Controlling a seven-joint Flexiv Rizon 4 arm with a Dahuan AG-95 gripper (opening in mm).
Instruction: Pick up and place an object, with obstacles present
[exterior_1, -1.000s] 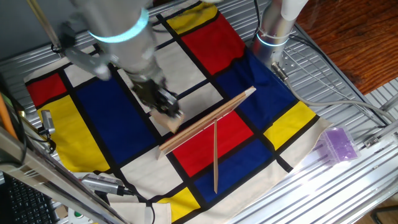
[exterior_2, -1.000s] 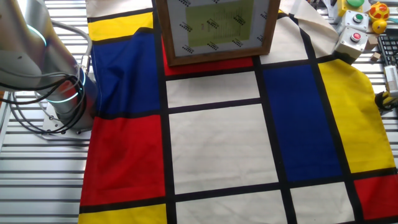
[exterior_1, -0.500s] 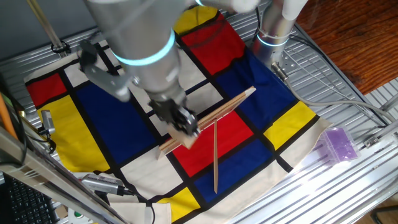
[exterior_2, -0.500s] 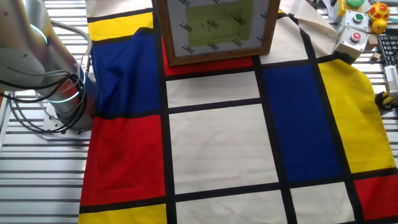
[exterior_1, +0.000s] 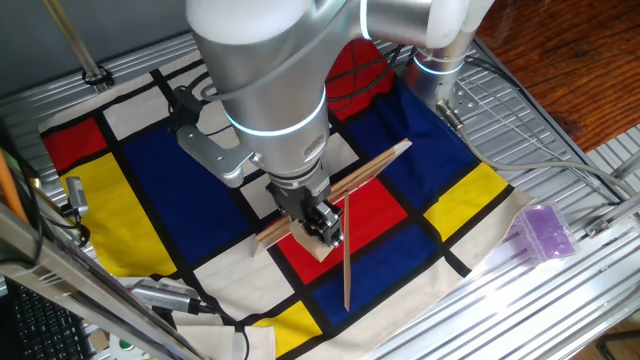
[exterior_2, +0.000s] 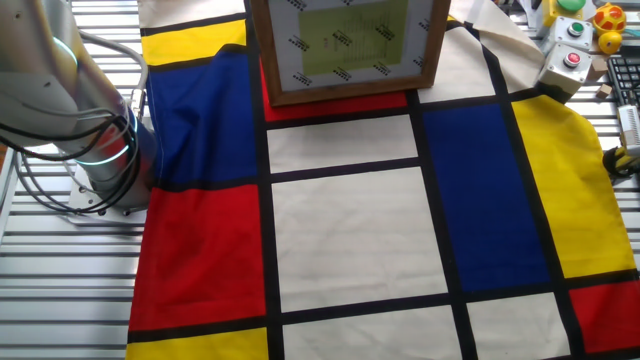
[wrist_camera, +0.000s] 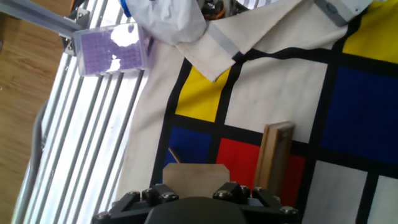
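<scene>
Pale flat wooden block (wrist_camera: 194, 173) clamped in end effector (exterior_1: 325, 230), its upper edge hidden by the fingers, beside the picture frame (exterior_1: 335, 193).

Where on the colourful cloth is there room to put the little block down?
Bare: the yellow patch between the picture frame's far end and the purple box, and the blue patch left of the arm. Crowded: the red square, where the picture frame and its support leg meet beside the held block.
</scene>
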